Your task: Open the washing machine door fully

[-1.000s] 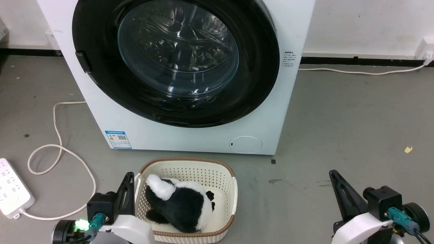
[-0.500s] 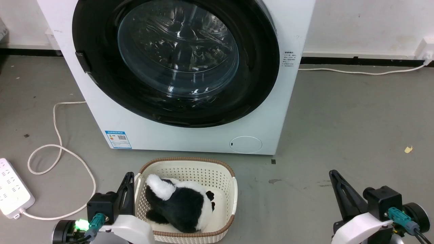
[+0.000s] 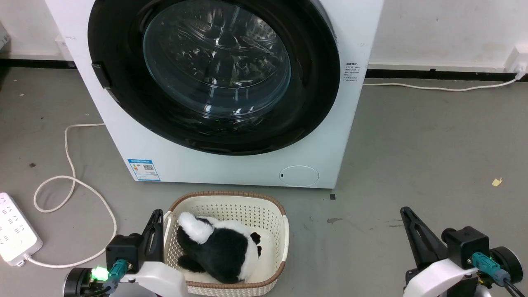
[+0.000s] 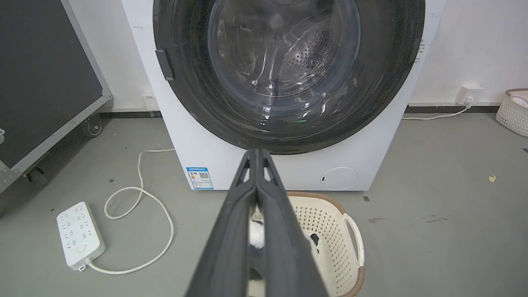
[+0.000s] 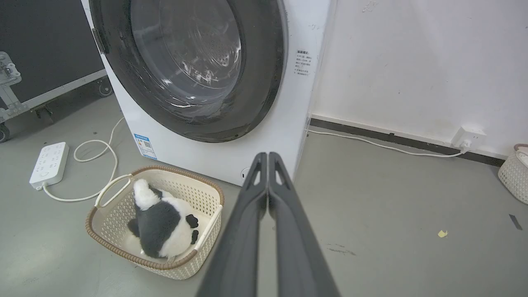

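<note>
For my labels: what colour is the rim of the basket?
Brown, above cream walls; the basket shows best in the right wrist view.

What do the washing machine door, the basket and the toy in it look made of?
The washing machine door: glossy black ring, likely plastic, with mirror-like reflections; clear bulging centre, probably glass, transparent with sharp highlights. The basket: cream perforated plastic, brown woven-look rim. The panda toy: fuzzy black-and-white plush.
</note>
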